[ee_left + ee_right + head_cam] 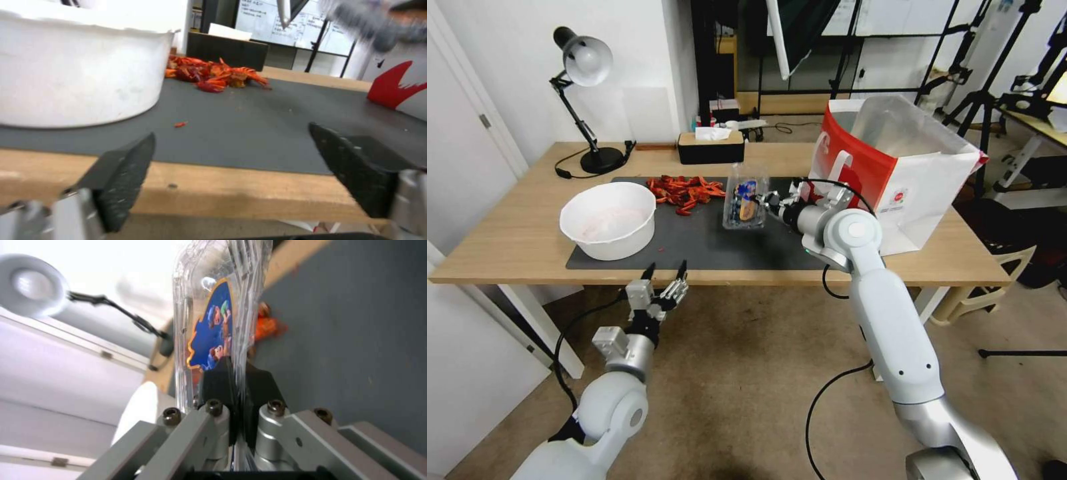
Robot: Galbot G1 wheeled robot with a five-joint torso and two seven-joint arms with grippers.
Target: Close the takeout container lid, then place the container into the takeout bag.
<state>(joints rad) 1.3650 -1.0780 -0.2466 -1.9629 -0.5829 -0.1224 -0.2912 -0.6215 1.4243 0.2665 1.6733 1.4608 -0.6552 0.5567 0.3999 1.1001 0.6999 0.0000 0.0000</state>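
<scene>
I've got the right gripper point(765, 200) pinching the edge of the takeout container point(746, 204), jaws pressed tight on the clear plastic; it sits above the dark mat point(707, 243), mid-table, just left of the takeout bag point(894, 173). Label on the container point(212, 340): blue w/ orange border and cartoon figures, no text I can read. Bag is red & white, small red logo on the white side, silvery lining, writing too small to make out. Left gripper point(664, 272) hangs at the table's near edge, jaws spread wide, holding nothing. Wooden table point(520, 233) also carries a white bowl point(608, 220), red scraps point(684, 190), black tissue box point(710, 148), desk lamp point(584, 100). Beige floor; tripods & a whiteboard behind.
</scene>
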